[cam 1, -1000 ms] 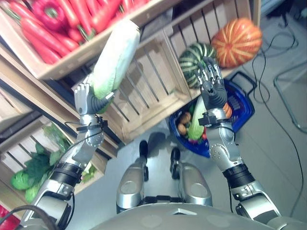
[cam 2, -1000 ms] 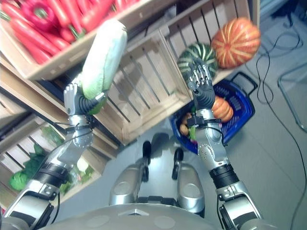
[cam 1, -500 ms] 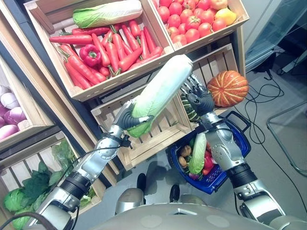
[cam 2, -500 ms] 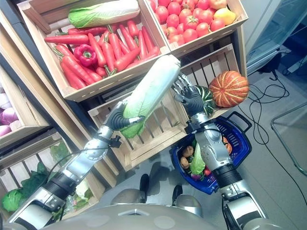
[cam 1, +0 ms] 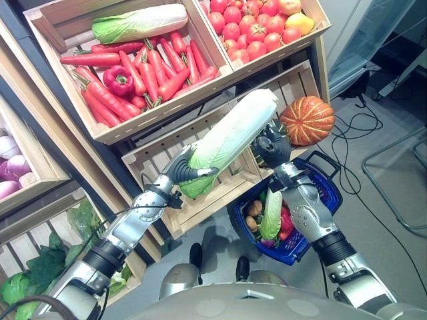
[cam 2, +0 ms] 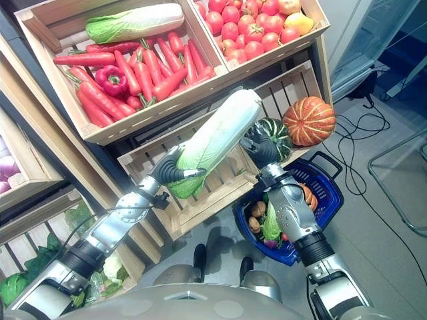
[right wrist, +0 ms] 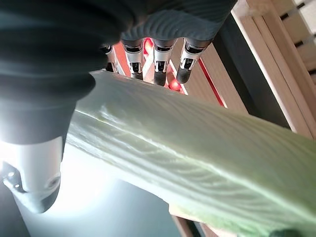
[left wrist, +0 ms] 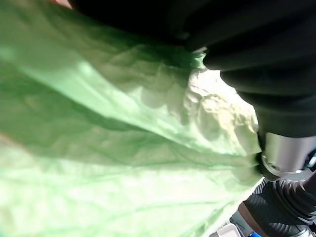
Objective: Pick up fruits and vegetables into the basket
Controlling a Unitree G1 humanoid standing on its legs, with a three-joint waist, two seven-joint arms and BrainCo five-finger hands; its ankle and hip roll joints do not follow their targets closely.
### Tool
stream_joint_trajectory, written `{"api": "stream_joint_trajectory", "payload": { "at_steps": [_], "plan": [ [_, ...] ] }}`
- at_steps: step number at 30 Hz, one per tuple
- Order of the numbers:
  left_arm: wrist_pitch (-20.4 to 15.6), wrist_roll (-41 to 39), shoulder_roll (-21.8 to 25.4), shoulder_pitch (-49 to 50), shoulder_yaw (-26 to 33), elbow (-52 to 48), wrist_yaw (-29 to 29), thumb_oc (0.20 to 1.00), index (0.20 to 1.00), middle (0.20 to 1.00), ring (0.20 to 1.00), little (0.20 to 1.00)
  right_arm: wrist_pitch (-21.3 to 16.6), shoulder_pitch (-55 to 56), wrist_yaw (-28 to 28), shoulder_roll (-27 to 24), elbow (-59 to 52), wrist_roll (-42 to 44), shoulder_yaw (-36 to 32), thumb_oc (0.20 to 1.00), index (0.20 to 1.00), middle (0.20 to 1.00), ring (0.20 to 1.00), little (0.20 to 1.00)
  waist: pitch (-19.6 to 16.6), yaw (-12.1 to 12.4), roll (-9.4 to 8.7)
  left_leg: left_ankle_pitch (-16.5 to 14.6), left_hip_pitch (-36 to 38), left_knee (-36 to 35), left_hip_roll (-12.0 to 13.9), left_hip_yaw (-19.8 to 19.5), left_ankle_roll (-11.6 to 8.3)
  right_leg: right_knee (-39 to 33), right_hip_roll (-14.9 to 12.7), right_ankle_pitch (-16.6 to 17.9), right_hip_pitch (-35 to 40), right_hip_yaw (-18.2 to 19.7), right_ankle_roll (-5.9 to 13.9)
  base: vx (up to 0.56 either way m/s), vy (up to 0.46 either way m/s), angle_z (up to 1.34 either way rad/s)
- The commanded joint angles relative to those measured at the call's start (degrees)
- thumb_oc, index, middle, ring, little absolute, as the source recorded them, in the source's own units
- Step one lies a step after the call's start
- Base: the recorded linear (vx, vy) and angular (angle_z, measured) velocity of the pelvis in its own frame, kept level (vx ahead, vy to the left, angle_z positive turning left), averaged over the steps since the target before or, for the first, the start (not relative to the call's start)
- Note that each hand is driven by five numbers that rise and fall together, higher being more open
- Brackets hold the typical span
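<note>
Slatted wooden crates (cam 1: 220, 167) are stacked in tiers; black cables (cam 1: 363, 123) are strewn over the grey floor (cam 1: 393, 247).

a wooden produce stand (cam 1: 107, 137) of slatted crates rises past both hands. the upper crate (cam 1: 47, 27), above the left hand (cam 1: 180, 167), holds red carrots (cam 1: 153, 67), a red bell pepper (cam 1: 119, 80) and a napa cabbage (cam 1: 140, 21) along its far side. the crate beside it (cam 1: 313, 30), above the right hand (cam 1: 270, 143), is heaped with tomatoes (cam 1: 243, 33). on the lower shelf, just beyond the right hand, sit a striped green squash (cam 2: 270, 137) and an orange pumpkin (cam 1: 307, 120), side by side. leafy greens (cam 1: 40, 267) fill the low crate by the left arm. on the grey floor (cam 1: 393, 233), under the right forearm, stands a blue basket (cam 1: 330, 197) of vegetables.
</note>
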Motion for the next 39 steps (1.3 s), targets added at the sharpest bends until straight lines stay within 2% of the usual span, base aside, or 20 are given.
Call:
{"api": "stream_joint_trajectory", "payload": {
  "at_steps": [1, 9, 15, 21, 27, 28, 29, 30, 31, 39],
  "plan": [
    [-1.63, -1.06, 1.27, -2.33, -0.98, -2.96, 0.14, 0.2, 0.2, 0.2, 0.2, 0.2, -0.3, 0.79, 3.63, 0.88, -5.21, 3.72, 1.54, 1.0, 1.0, 1.0, 1.0, 1.0, -3.6, -0.21, -1.39, -7.44, 1.27, 0.08, -1.77, 0.76, 1.43, 0.15, -2.34, 1.11, -2.61, 1.53, 5.29, 0.0, 0.0, 0.0],
    [-0.22, -0.29, 2.48, -2.25, -1.45, -4.02, -3.95, 0.2, 0.2, 0.2, 0.2, 0.2, 1.66, 1.17, 5.53, 0.21, -6.4, 3.85, 3.31, 1.0, 1.0, 1.0, 1.0, 1.0, -3.76, -0.13, -1.38, -7.85, 1.43, 0.08, -1.59, 0.84, 1.52, 0.15, -2.33, 0.76, -2.6, 1.63, 5.46, 0.0, 0.0, 0.0],
    [1.42, -1.65, 3.12, -3.2, -3.33, -4.03, -11.09, 0.2, 0.2, 0.2, 0.2, 0.2, 5.36, 0.33, 11.33, -0.57, -6.98, 7.89, 4.97, 1.0, 1.0, 1.0, 1.0, 1.0, -3.95, -0.06, -1.39, -7.79, 1.31, 0.08, -1.54, 0.85, 1.55, 0.15, -2.38, 0.76, -2.71, 1.6, 5.62, 0.0, 0.0, 0.0],
    [4.8, -1.22, 3.95, -4.03, -5.08, -4.37, -16.06, 0.2, 0.2, 0.2, 0.2, 0.2, 5.54, -0.01, 12.37, -1.74, -7.86, 7.14, 6.67, 1.0, 1.0, 1.0, 1.0, 1.0, -4.35, -0.19, -1.35, -7.69, 1.16, 0.08, -1.48, 0.83, 1.59, 0.15, -2.46, 0.79, -2.89, 1.58, 5.82, 0.0, 0.0, 0.0],
    [5.5, 0.3, 5.0, -4.69, -5.9, -4.69, -19.06, 0.2, 0.2, 0.2, 0.2, 0.2, 4.96, -0.49, 11.74, -1.84, -7.48, 7.75, 7.27, 1.0, 1.0, 1.0, 1.0, 1.0, -4.55, -0.35, -1.19, -7.6, 0.94, 0.08, -1.46, 1.01, 1.7, 0.15, -2.53, 1.0, -3.21, 1.87, 6.0, -0.01, 0.003, -0.03],
    [5.49, 0.2, 5.1, -4.8, -6.04, -4.63, -19.06, 0.2, 0.2, 0.2, 0.2, 0.2, 4.94, -0.53, 11.64, -1.71, -7.52, 7.78, 7.41, 0.931, 0.931, 0.931, 0.931, 0.931, -4.58, -0.36, -1.19, -7.61, 0.92, 0.08, -1.47, 1.0, 1.72, 0.15, -2.54, 1.0, -3.23, 1.87, 6.02, -0.01, 0.005, -0.04],
    [5.46, 0.12, 5.11, -4.86, -6.06, -4.6, -19.25, 0.2, 0.2, 0.2, 0.2, 0.2, 4.89, -0.48, 11.61, -1.54, -7.57, 7.68, 7.47, 0.746, 0.746, 0.746, 0.746, 0.746, -4.63, -0.36, -1.17, -7.6, 0.85, 0.08, -1.49, 1.0, 1.73, 0.15, -2.56, 1.0, -3.28, 1.9, 6.03, 0.0, 0.0, 0.0],
    [5.41, 0.06, 5.16, -4.93, -6.04, -4.5, -19.53, 0.2, 0.2, 0.2, 0.2, 0.2, 4.83, -0.5, 11.66, -1.62, -7.56, 7.74, 7.36, 0.401, 0.401, 0.401, 0.401, 0.401, -4.7, -0.37, -1.14, -7.61, 0.8, 0.08, -1.47, 1.02, 1.73, 0.15, -2.61, 0.98, -3.32, 1.9, 6.06, 0.0, 0.0, 0.0],
    [5.6, 0.08, 5.16, -5.02, -6.1, -4.54, -19.65, 0.2, 0.2, 0.2, 0.2, 0.2, 4.76, -0.52, 11.83, -1.5, -7.37, 7.76, 7.37, 0.2, 0.2, 0.2, 0.2, 0.2, -4.76, -0.36, -1.12, -7.62, 0.76, 0.08, -1.49, 1.0, 1.74, 0.15, -2.61, 0.98, -3.33, 1.91, 6.08, 0.0, 0.0, 0.0],
    [8.13, 1.07, 5.45, -4.09, -5.57, -4.59, -20.86, 0.2, 0.2, 0.2, 0.2, 0.2, 4.43, 0.02, 10.56, -1.51, -8.1, 8.08, 6.83, 0.2, 0.2, 0.2, 0.2, 0.2, -4.58, -0.45, -1.12, -7.57, 0.55, 0.08, -1.43, 1.21, 1.93, 0.15, -2.52, 1.11, -3.66, 2.28, 6.09, 0.0, 0.0, 0.0]
  ]
}}
